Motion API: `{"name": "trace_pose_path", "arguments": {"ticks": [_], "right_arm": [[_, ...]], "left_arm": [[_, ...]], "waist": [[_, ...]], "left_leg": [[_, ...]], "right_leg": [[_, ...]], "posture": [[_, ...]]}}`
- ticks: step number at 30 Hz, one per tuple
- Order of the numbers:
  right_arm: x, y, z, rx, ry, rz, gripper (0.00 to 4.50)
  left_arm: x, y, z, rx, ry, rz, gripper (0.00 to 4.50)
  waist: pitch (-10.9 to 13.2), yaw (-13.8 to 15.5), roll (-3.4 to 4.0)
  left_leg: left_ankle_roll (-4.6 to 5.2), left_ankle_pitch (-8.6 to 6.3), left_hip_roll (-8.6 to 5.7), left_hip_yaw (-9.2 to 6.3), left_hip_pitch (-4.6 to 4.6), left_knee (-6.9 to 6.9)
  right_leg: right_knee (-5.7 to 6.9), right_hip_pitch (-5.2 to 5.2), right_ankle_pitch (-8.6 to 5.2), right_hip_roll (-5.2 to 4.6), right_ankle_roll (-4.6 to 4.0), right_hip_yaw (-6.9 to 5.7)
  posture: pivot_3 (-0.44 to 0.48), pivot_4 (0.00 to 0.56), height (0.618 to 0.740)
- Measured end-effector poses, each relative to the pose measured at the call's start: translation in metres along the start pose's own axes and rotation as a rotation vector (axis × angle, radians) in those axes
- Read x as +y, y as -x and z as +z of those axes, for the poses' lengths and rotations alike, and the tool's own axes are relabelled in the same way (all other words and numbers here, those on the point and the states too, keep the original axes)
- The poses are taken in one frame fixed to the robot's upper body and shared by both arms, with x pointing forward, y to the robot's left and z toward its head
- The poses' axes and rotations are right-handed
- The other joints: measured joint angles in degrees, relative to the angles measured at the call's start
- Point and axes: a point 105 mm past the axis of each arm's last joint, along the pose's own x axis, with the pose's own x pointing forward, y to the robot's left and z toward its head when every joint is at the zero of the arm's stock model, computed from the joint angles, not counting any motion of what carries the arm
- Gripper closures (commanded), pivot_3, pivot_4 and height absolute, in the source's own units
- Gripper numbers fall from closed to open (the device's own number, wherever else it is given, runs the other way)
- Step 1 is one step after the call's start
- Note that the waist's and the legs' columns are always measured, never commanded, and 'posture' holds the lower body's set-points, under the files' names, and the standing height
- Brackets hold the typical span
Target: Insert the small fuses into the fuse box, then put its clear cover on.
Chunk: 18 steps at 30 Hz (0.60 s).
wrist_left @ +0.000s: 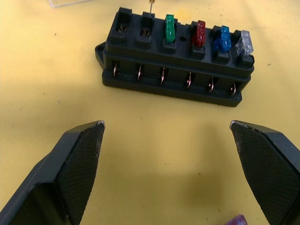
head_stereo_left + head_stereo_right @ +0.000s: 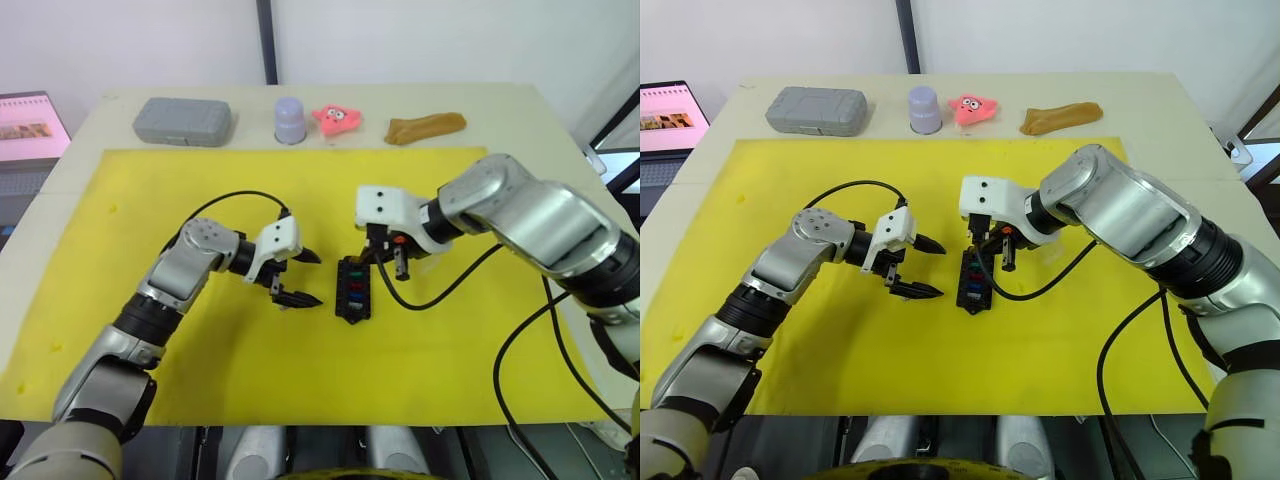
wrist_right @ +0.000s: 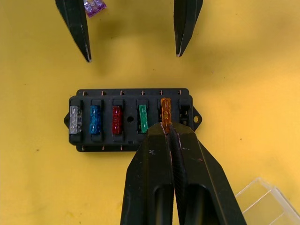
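1. The fuse box (image 3: pixel 130 121) sits mid-frame in the right wrist view, flat on the yellow mat (image 2: pixel 450 340). Grey, blue, red and green fuses are already seated in a row. The right gripper (image 3: pixel 167 127) has its jaws pinched narrow on an orange fuse (image 3: pixel 165 110), which is going into the fifth slot (the last slot beside it looks empty).

2. The left gripper (image 1: pixel 166 129) hangs just beside the box with jaws spread wide, holding nothing. A purple fuse (image 3: pixel 94 6) lies on the mat right by one of its fingers, at the top left of the right wrist view.

3. What could go wrong, my guess: if the orange fuse is a bit tilted, the blades could miss the contacts and it'd jam or pop loose when released. Pushing down off-centre could also slide the box, since nothing is bracing it.

4. The purple fuse is tiny and lying flat, so picking it up might just flick it away.

5. Hard to see: the clear cover (image 3: pixel 269 201) is cut off at the lower right corner of the right wrist view and nearly invisible. Can't tell how deep the orange fuse sits, because the fingers cover its lower end.
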Motion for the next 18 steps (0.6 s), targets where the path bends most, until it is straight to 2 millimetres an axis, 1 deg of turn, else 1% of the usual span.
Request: {"name": "trace_pose_path", "arguments": {"ticks": [4,8,18], "right_arm": [[0.004,-0.002,0.002,0.006,0.012,0.014,4.5],[0.002,-0.003,0.002,0.015,0.019,0.002,4.5],[0.003,-0.007,-0.006,0.041,0.011,0.002,4.5]], "left_arm": [[0.004,-0.005,0.004,-0.01,-0.016,0.005,0.03],[0.006,-0.007,0.012,-0.021,-0.042,0.008,0.03],[0.006,-0.01,0.013,-0.027,-0.043,0.006,0.03]], "waist": [[0.0,-0.03,0.0],[0.0,-0.05,0.0],[0.0,-0.07,0.0]], "left_leg": [[0.0,0.0,-0.01,0.0,0.0,0.01],[0.0,0.0,-0.01,-0.01,0.0,0.0],[-0.01,0.0,-0.01,-0.01,0.0,0.01]], "right_leg": [[0.01,-0.01,0.0,0.0,0.0,-0.01],[0.02,-0.01,0.0,0.0,0.0,-0.01],[0.03,-0.01,0.0,0.0,0.0,-0.02]], "posture": [[0.0,0.15,0.74],[0.0,0.15,0.74],[0.0,0.15,0.74]]}}
